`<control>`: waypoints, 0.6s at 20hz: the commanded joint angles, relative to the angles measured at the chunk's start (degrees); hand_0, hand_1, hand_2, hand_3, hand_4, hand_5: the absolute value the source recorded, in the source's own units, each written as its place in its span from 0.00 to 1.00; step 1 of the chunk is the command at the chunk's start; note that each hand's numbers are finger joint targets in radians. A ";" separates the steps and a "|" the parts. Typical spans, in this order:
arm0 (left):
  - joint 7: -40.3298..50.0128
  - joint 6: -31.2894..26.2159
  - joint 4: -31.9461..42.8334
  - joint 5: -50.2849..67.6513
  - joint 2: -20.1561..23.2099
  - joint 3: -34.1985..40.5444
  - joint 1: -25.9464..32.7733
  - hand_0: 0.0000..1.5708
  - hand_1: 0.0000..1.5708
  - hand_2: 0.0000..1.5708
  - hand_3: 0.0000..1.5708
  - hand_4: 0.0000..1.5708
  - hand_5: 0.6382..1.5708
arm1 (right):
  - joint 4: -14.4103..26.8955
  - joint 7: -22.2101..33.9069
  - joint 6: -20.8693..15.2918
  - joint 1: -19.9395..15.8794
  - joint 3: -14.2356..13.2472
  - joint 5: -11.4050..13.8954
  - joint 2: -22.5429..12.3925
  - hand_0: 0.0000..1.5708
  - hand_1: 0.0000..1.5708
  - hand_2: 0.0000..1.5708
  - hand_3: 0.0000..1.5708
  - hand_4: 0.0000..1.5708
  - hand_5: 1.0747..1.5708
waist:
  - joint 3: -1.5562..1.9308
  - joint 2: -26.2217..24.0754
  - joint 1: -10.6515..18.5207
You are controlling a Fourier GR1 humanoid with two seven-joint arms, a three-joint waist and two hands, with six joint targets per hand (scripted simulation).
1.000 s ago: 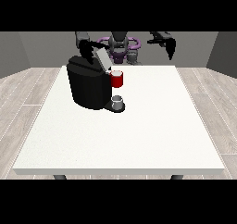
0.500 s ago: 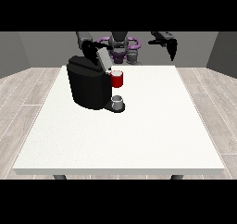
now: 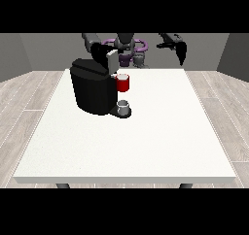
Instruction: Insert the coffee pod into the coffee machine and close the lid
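Where the white counter (image 3: 146, 142) spreads toward the camera, a black coffee machine (image 3: 92, 88) stands on its far part, toward the view's left. The machine's grey lid (image 3: 112, 60) is tilted up at the top front edge, so the lid is not yet shut. Just below the lid, at the machine's front, sits a red piece (image 3: 123, 83) that juts out toward the view's right; whether this is the coffee pod or part of the brewing head cannot be told. Under it, a small grey cup (image 3: 124, 106) stands on the machine's dark base plate.

The robot hand at the view's left (image 3: 103, 51) is right behind the raised lid, above the top of the machine. It appears to touch the lid or lie just beside it, but how its fingers are set cannot be made out, and it cannot be told whether it has hold of anything.

The robot hand at the view's right (image 3: 180, 50) hangs in the air beyond the counter's far edge, well apart from the machine. Its fingers point downward, relaxed and spread, and it has hold of nothing.

The robot's torso (image 3: 127, 48), with purple parts, shows behind the machine at the view's top.
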 commanded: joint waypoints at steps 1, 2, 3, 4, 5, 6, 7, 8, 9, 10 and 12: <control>0.21 0.17 1.08 1.19 1.38 1.65 0.59 0.00 0.00 0.00 0.00 0.02 1.00 | -0.11 -1.29 1.66 1.67 3.07 2.08 1.07 0.00 0.00 0.00 0.00 0.09 1.00 | -0.06 -0.94 -1.18; -4.40 1.08 0.76 -1.45 -0.38 -0.51 2.79 0.00 0.00 0.00 0.00 0.08 1.00 | 0.51 0.07 1.76 -1.51 2.07 2.22 -0.67 0.00 0.00 0.00 0.00 0.00 1.00 | -0.06 0.14 0.26; 0.38 2.95 1.06 -1.02 -0.57 -0.24 -2.84 0.00 0.00 0.00 0.00 0.09 1.00 | 0.69 -0.62 -3.24 -3.17 4.48 4.85 3.98 0.00 0.00 0.00 0.00 0.04 1.00 | -0.06 1.80 0.47; -1.48 0.64 2.14 0.20 0.52 0.52 1.26 0.00 0.00 0.00 0.00 0.10 1.00 | -0.53 2.01 0.31 -2.27 4.04 3.41 2.23 0.00 0.00 0.00 0.00 0.14 1.00 | -0.07 -1.38 -0.65; -2.02 0.38 2.13 -0.14 1.08 0.44 0.35 0.00 0.00 0.00 0.00 0.12 1.00 | 0.67 -2.34 -1.67 -2.59 4.37 5.75 1.75 0.00 0.00 0.00 0.00 0.11 1.00 | -0.06 1.78 0.56; -1.18 0.93 1.75 -0.34 1.47 0.60 0.30 0.00 0.00 0.00 0.00 0.11 1.00 | 0.60 1.09 -0.62 -4.00 4.36 5.32 1.65 0.00 0.00 0.00 0.00 0.08 1.00 | -0.06 -0.13 0.39; -0.40 2.13 1.26 -0.43 0.42 0.04 -1.29 0.00 0.00 0.00 0.00 0.09 1.00 | 2.02 1.49 -0.17 -7.28 2.59 4.88 -0.10 0.00 0.00 0.00 0.00 0.09 1.00 | -0.06 1.79 1.30; -1.66 3.16 2.18 -1.56 -0.90 -1.06 -1.68 0.00 0.00 0.00 0.00 0.10 1.00 | 1.61 0.99 -1.67 -8.00 4.14 6.55 1.32 0.00 0.00 0.00 0.00 0.08 1.00 | -0.06 2.46 0.94; -4.44 -2.64 3.95 2.31 3.11 2.13 0.76 0.00 0.00 0.00 0.00 0.08 1.00 | 0.65 2.58 -0.95 -6.95 4.18 6.04 1.48 0.00 0.00 0.00 0.00 0.09 1.00 | -0.08 0.90 0.98; -3.14 2.41 2.17 -1.45 -1.26 -1.67 1.89 0.00 0.00 0.00 0.00 0.09 1.00 | 2.24 1.25 0.27 -6.46 3.51 5.77 0.92 0.00 0.00 0.00 0.00 0.07 1.00 | -0.06 0.74 0.76; -0.36 1.41 2.95 1.36 1.93 1.41 -3.55 0.00 0.00 0.00 0.00 0.11 1.00 | 1.86 -1.57 -0.68 -5.92 4.28 6.26 2.92 0.00 0.00 0.00 0.00 0.07 1.00 | -0.06 2.02 -0.65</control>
